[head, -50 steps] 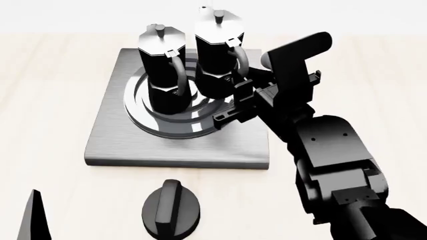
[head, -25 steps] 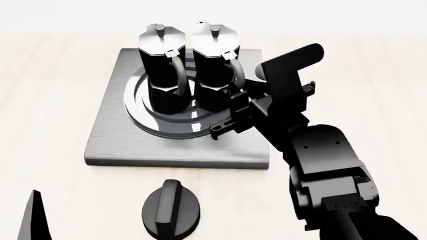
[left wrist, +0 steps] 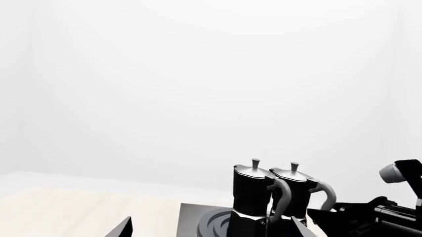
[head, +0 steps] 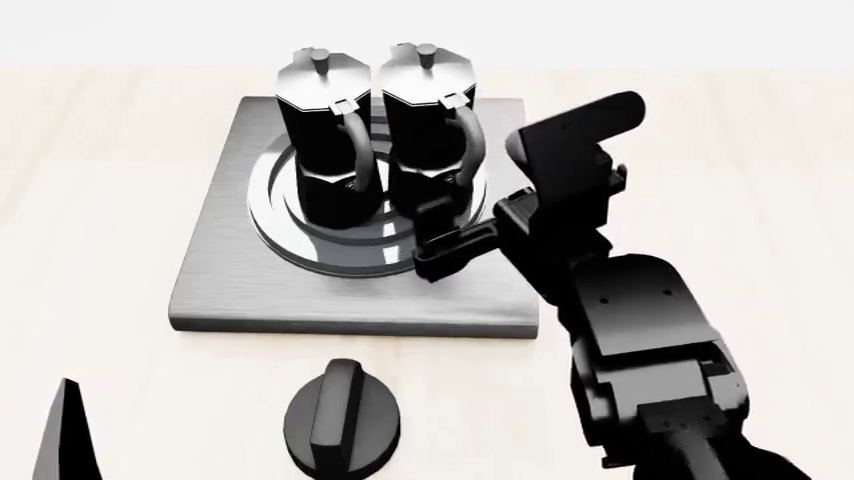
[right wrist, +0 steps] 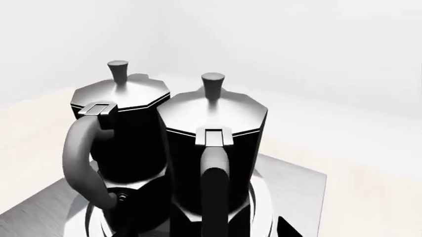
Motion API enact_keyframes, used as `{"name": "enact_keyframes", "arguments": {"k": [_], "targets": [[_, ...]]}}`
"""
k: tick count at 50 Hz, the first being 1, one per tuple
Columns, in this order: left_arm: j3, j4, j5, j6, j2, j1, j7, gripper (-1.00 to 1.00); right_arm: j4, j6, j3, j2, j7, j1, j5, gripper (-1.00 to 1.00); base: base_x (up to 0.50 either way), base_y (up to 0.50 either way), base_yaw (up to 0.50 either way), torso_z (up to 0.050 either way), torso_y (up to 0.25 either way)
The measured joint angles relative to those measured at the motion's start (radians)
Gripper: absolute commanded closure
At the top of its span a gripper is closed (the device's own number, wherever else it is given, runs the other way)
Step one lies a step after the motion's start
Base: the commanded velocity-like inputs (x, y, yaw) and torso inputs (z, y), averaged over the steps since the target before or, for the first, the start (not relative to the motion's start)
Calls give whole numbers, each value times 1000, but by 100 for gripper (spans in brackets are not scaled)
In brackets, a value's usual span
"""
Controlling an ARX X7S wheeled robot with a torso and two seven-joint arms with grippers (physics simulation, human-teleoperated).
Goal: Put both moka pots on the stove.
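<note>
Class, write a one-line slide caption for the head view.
Both moka pots stand on the stove, right gripper beside them.

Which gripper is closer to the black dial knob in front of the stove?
Right. The left gripper sits low at the view's near-left edge, well to the left of the dial knob. The right gripper is nearer, over the stove by the pots.

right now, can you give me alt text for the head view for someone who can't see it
Two black moka pots with silver lids stand side by side on the ring burner of a grey square stove on a pale wooden surface. The right gripper sits low beside the right-hand pot's handle. A black dial knob lies in front of the stove.
</note>
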Motion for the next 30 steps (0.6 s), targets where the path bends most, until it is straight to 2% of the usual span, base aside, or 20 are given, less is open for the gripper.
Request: {"name": "enact_keyframes", "arguments": {"k": [5,16,23,30], "targets": [[2,0,1,-1,0,-1,-1,-100,-225,21,17,92,120,-35,-29,-100,0,0,0,0,0],[5,3,5,0,-2,1,-3,-100,-838,26,37,342,484,-149,-109,-100,0,0,0,0,0],[11,5,10,-1,-3,2,-4,-100,-1232,52,47,508,766,-208,-231,-100,0,0,0,0,0],[14,8,13,-1,-4,3,-5,-100,-1499,75,43,624,986,-274,-369,-100,0,0,0,0,0]]}}
